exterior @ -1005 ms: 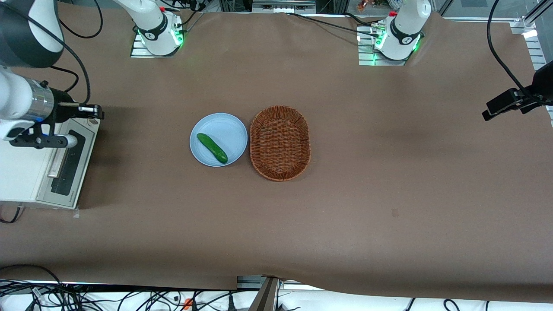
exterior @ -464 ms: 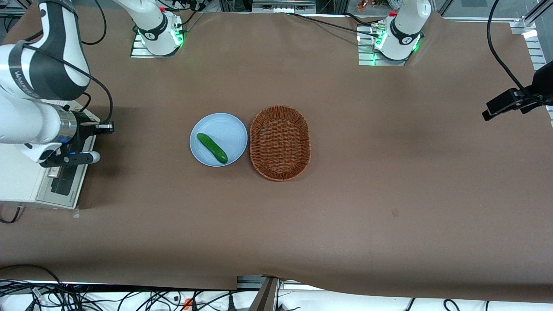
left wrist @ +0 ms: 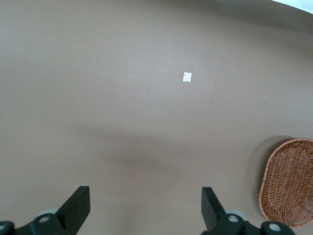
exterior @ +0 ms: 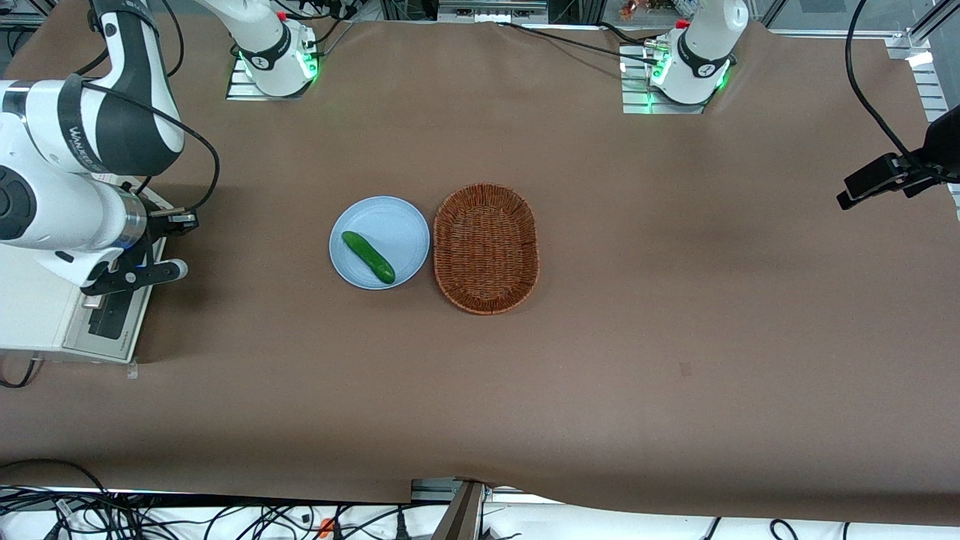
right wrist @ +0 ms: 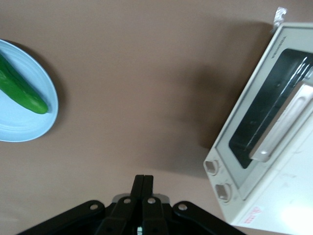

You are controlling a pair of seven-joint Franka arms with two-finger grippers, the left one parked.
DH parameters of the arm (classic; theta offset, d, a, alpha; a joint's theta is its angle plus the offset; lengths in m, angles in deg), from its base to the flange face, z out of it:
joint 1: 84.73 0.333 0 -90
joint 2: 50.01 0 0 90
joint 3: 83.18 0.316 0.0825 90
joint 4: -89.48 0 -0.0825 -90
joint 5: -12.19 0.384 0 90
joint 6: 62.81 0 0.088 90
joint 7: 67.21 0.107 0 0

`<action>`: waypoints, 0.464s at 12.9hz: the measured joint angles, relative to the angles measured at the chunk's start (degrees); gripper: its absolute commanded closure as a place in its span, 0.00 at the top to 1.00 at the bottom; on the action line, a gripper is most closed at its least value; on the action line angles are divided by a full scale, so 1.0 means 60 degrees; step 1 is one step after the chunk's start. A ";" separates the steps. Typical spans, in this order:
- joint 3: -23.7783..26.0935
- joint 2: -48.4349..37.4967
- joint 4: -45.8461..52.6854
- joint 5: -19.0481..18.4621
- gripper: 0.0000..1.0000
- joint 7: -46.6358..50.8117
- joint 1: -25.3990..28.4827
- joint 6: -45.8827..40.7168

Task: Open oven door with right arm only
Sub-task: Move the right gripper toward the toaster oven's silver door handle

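The cream-white oven stands at the working arm's end of the table. Its oven door, with dark glass, looks closed. The right wrist view shows the oven, the door's dark window, the silver bar handle and two round knobs. The right arm hangs over the oven's front edge. My gripper is shut and empty, held above the bare table in front of the door, apart from the handle. Its closed tip shows in the right wrist view.
A light blue plate with a green cucumber sits mid-table, beside a wicker basket. Plate and cucumber also show in the right wrist view. The basket shows in the left wrist view.
The right arm has sunk a little, staying by the oven's front. The gripper has shut, staying near the door.
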 measured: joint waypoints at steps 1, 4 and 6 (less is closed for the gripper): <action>-0.0008 0.0058 -0.0009 -0.0131 0.00 -0.0278 -0.0009 0.0139; -0.0077 0.0365 -0.0015 -0.0357 0.00 -0.1110 -0.0180 0.0593; -0.0120 0.0584 -0.0019 -0.0422 0.00 -0.1616 -0.0458 0.0887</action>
